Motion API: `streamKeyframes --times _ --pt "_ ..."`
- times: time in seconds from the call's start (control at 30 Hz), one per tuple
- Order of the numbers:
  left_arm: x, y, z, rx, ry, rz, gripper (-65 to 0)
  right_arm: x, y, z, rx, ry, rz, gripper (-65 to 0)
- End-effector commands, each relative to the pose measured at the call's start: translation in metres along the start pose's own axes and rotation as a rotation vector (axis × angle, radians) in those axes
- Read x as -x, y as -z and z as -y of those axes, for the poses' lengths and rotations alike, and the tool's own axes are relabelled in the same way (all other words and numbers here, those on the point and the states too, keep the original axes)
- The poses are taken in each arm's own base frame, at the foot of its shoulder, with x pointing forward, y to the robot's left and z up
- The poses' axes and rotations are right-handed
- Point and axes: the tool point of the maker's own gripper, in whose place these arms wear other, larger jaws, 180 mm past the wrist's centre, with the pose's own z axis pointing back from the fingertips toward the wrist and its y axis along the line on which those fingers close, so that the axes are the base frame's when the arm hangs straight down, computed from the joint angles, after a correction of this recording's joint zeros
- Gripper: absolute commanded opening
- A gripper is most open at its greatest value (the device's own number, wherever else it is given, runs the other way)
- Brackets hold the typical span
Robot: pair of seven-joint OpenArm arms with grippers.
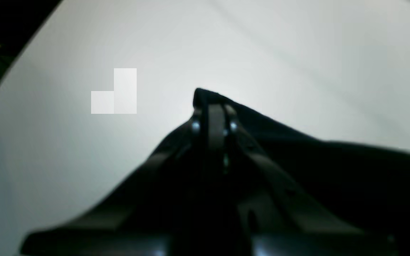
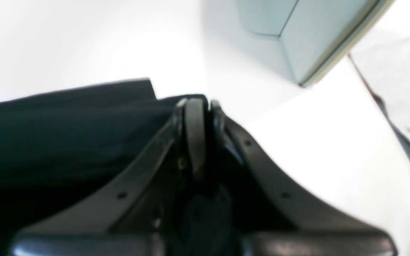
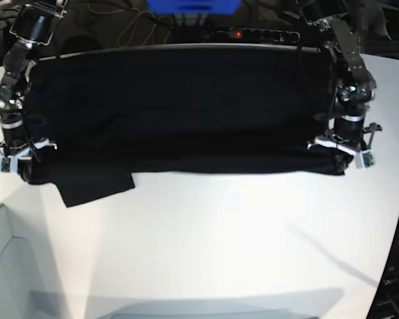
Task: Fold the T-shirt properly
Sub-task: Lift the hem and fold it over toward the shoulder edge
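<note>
Base view, left to right: right gripper [image 3: 18,159] clenched on the T-shirt [image 3: 179,106] at its near-left corner; the shirt lies spread across the far half of the white table [image 3: 206,239], a sleeve flap poking out toward the near side just beside that gripper. Left gripper [image 3: 346,154] clamped on the near-right corner. Cloth looks light, limp and droopy between the grips, so hold corners or hem edges. Print and tag not visible; black folds are hard to separate. Wrist views are blurry, and the pinched fabric mostly hides behind the fingers.
</note>
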Motion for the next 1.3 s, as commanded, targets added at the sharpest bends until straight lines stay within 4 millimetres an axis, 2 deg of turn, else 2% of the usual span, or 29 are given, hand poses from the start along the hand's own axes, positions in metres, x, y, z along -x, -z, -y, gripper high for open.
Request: streamKeyframes --times 0.0,0.13,0.27,0.57,0.77,0.87,0.93,1.07,1.27 --pt "-0.01 -0.004 -0.003 -0.005 0.011 0.044 -65.0 -0.018 -0.004 0.007 0.007 -0.02 0.059 -65.0" --pt "0.004 -0.015 -0.006 -0.01 0.03 0.009 -65.0 -0.014 -0.023 0.018 0.04 -0.037 0.054 -65.0" --pt "0.006 -0.026 -0.008 -0.016 0.049 0.007 -65.0 -0.013 -0.04 0.02 0.054 -0.052 0.053 -65.0" --pt "0.012 -0.038 -0.02 -0.065 0.006 0.006 -65.0 0.023 -0.059 0.014 0.044 -0.051 -0.034 -65.0" --pt "0.033 -0.043 -0.019 -0.058 0.014 -0.052 -65.0 0.047 -0.064 0.016 0.045 -0.037 -0.101 -65.0" --pt "0.034 -0.043 -0.018 -0.057 0.013 -0.057 -65.0 0.057 -0.065 0.017 0.047 -0.025 -0.122 -65.0" --pt "0.037 -0.043 -0.019 -0.058 0.012 -0.067 -65.0 0.058 -0.065 0.017 0.047 -0.023 -0.124 -65.0" --pt "0.054 -0.039 -0.023 -0.065 -0.001 -0.112 -65.0 0.06 -0.065 0.017 0.047 -0.023 -0.131 -65.0" --pt "0.082 -0.044 -0.03 -0.077 -0.004 -0.185 -65.0 0.061 -0.065 0.017 0.047 -0.023 -0.133 -65.0"
